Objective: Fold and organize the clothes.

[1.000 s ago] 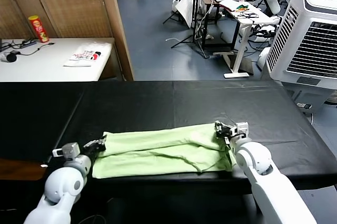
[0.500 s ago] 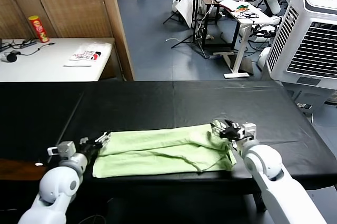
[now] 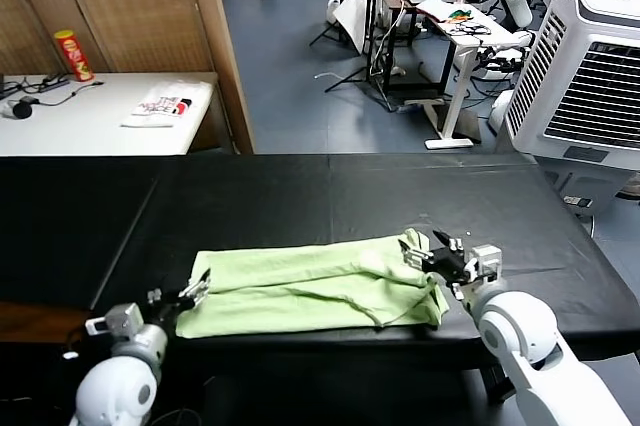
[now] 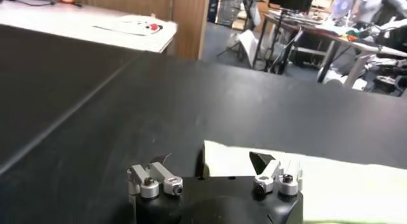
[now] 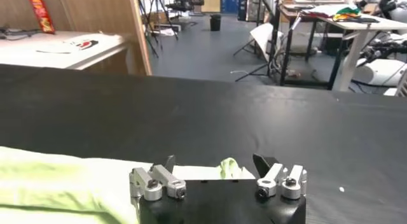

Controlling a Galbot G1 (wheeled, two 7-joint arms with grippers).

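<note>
Pale light-green cotton T-shirt lies folded in a long strip near the front edge of the black-covered table. Left gripper at its left end, right gripper at its right end; both spread wide, holding nothing.

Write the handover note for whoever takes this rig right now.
Left end effector: open, empty, at the T-shirt's left end.
Right end effector: open, empty, at its right end.
Light-green T-shirt: folded into a long band, lying along the near edge of the black table.
Done: lengthwise fold, both ends let go.
Left: fold the band shorter and tidy it.
</note>
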